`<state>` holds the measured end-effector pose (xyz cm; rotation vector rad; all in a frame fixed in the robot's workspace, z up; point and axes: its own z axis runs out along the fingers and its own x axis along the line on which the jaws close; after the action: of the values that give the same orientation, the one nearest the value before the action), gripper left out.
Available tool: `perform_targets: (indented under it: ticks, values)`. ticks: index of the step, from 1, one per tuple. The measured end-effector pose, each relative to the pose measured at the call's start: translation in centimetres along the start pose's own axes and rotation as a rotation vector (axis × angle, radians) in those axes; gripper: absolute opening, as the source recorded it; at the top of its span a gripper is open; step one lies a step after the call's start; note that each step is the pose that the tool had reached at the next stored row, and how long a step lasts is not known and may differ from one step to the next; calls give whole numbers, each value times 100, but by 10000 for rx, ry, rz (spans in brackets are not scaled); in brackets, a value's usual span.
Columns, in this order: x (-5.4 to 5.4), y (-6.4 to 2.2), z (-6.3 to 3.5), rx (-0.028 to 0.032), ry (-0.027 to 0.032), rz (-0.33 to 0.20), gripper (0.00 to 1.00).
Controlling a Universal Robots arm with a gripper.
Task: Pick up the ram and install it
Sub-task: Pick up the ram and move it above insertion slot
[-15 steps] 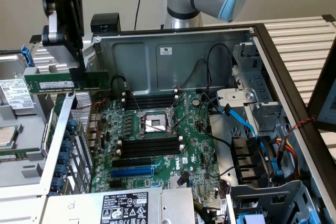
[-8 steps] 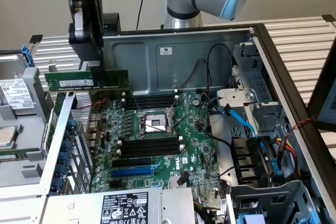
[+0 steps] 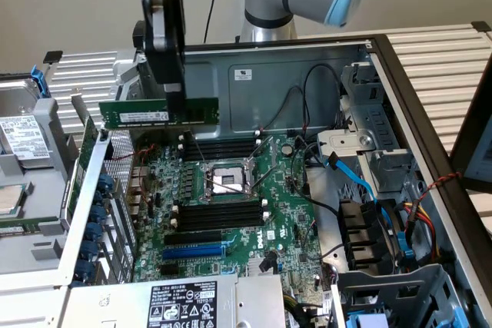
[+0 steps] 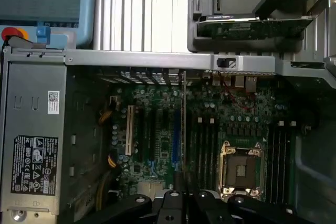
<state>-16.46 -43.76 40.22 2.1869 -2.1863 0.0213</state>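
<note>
We have the ram [image 3: 157,114] in the air, clamped in the tool [image 3: 175,105]. The tool's jaws are closed narrow on the upper long edge, close to the middle of the stick. Holding it there keeps the stick level and leaves the lower contact edge free, which is the edge that has to go into a slot.

The stick hangs above the open computer case [image 3: 307,67], which lies on its side on the slatted desk [image 3: 446,59] so that the board [image 3: 284,190] faces up. In the exterior view the ram sits over the far edge of the board, toward the far corner on the exterior view's left, and well above the parts. Its labelled face is turned to that camera. Its long side runs the same way as the black slots [image 3: 219,147] that lie on either side of the processor socket [image 3: 227,182]. We judge that this alignment is why it is carried in this pose.

From the wrist we see the ram edge-on as a thin line running along the slots' direction. That line falls between the blue slot [image 4: 176,135] and the nearest black slots rather than on any one of them. We judge that the stick is picked up and turned the right way but not seated. All the black slots we can see look empty.
</note>
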Motion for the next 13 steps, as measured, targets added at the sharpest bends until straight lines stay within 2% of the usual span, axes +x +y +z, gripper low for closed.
perform_targets:
  ticks: [4,9,11,13]
  values:
    - [-87,-153,6,1,89,2,12]
    - [-274,-265,18,13,153,4,12]
    - [-351,-274,21,58,185,7,12]
    - [-398,-275,23,146,194,12,12]
